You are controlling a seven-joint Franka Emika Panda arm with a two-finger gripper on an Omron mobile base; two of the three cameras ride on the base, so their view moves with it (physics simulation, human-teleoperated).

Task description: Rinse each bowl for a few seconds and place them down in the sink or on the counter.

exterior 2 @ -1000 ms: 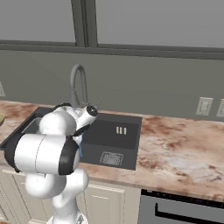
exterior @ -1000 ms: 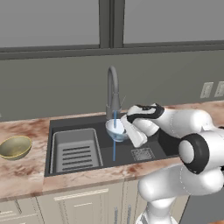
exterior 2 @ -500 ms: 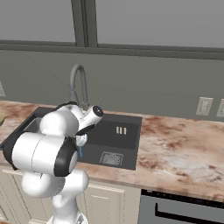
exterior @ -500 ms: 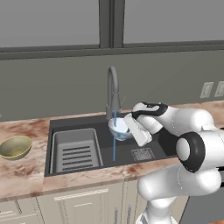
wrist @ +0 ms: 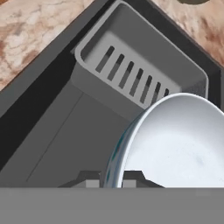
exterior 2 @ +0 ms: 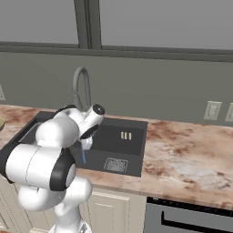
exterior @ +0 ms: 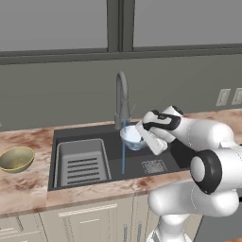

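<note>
— What have you got?

— My gripper (exterior: pixel 142 134), at centre frame in the left base view, is clenched on the rim of the pale blue bowl (exterior: pixel 132 137), which sits under the faucet (exterior: pixel 122 97) with its stream running past it into the sink (exterior: pixel 160 158).

— And where next?

— I judge the basin floor lies straight below. The olive-gold bowl (exterior: pixel 16 158) waits far off at the left edge, on the counter (exterior: pixel 23 189).

Blue bowl (exterior: pixel 132 137) under faucet (exterior: pixel 122 99); gold bowl (exterior: pixel 16 158) on counter (exterior: pixel 28 186).
</note>
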